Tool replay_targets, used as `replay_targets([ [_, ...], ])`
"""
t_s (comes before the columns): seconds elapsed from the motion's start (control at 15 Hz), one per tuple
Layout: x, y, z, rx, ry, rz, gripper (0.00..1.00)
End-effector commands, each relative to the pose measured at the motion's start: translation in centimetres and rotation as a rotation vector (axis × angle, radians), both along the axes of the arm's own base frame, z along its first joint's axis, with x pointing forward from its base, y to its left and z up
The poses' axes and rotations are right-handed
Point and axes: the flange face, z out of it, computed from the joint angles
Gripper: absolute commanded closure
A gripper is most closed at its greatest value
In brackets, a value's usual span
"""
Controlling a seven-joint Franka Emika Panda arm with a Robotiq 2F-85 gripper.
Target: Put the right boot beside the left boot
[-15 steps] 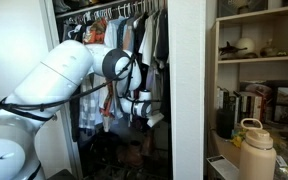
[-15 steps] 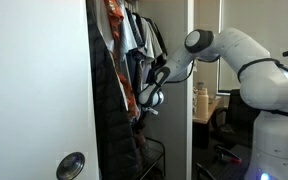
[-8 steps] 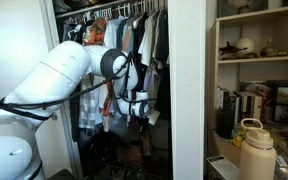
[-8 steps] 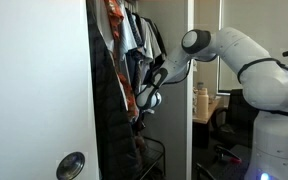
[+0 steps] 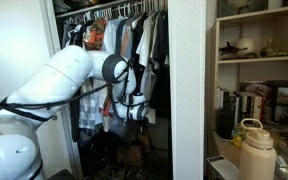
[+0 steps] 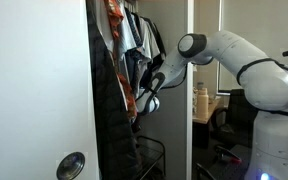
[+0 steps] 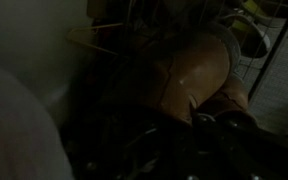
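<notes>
Looks like the approach to the boot is the step being worked on here. A tan boot (image 7: 199,75) is being picked up in the wrist view, lying down below the hanging clothes (image 5: 134,40), probably on the closet floor. The arm (image 5: 79,75) is being held in among the hanging clothes in both exterior views, with its wrist end (image 6: 144,100) at about their lower hems.

Imo a slow, straight drop is being called for. Sleeves and hems of the hanging clothes are being risked as snags, and the boot shaft is probably best being gripped near its top edge so it isn't being tipped over.

Now the annoying part. The jaws are nearly together, but that isn't being shown clearly anywhere: the wrist view is too dark, and in the exterior views they're too small and buried in fabric. Left or right boot can't be told either. A darker brown shape (image 7: 236,100), also below the hanging clothes, could be the other boot or the same boot's foot. The floor under the hanging clothes is mostly being lost in shadow.
</notes>
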Motion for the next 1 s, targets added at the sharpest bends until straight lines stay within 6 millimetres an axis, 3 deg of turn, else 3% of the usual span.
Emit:
replay_targets([
  [0.0, 1.6, 1.3, 0.4, 0.05, -0.132, 0.088, 0.93],
  [0.47, 1.7, 3.1, -1.4, 0.216, -0.231, 0.059, 0.94],
  [0.93, 1.0, 1.7, -2.2, 0.265, -0.21, 0.016, 0.94],
])
